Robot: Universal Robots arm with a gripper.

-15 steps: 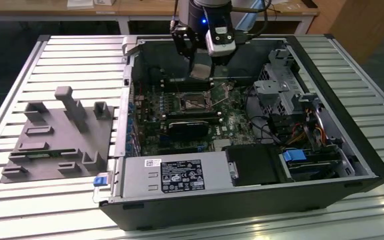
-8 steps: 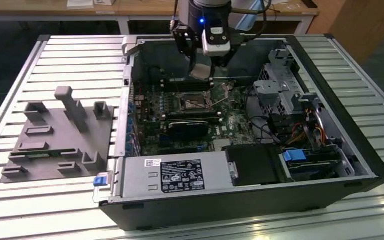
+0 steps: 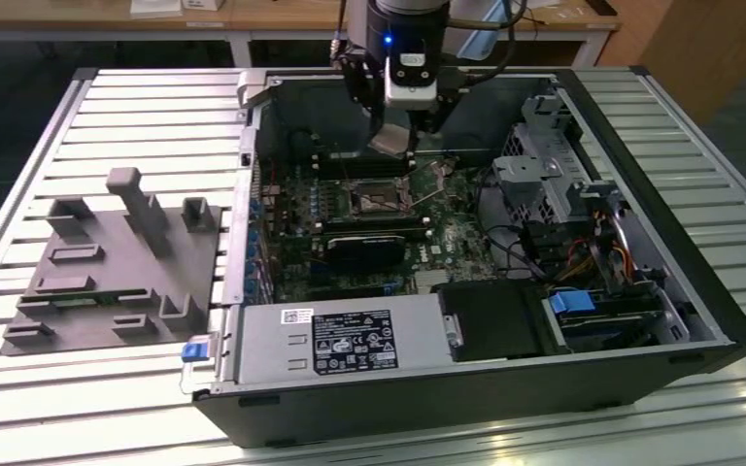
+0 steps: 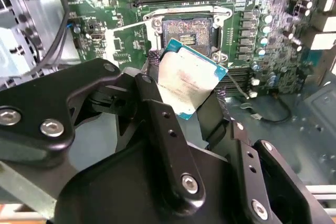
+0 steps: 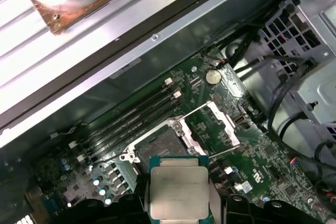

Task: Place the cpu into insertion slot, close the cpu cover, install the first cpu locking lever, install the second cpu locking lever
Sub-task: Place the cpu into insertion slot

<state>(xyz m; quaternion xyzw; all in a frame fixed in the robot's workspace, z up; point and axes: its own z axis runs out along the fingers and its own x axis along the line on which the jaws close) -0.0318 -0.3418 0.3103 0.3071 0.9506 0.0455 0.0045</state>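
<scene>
My gripper [image 3: 392, 144] hangs inside the open computer case, shut on the cpu [image 4: 189, 82], a flat square chip with a dull silver top and a green edge. In both wrist views the black fingers [image 4: 152, 103] clamp two opposite sides of the chip [image 5: 178, 192]. The cpu is tilted and sits above and slightly to one side of the insertion slot [image 4: 188, 32], not touching it. The slot [image 5: 157, 148] is a dark square socket with a silvery rim on the green motherboard [image 3: 376, 199]. The cpu cover [image 5: 210, 124] stands swung open beside the socket.
Long black memory slots [image 5: 131, 119] run beside the socket. A black card [image 3: 360, 248] lies just in front of it, the grey power supply [image 3: 334, 335] nearer still. A metal drive cage [image 3: 548, 180] with cables fills the exterior view's right. A grey fixture tray [image 3: 101, 262] lies outside the case.
</scene>
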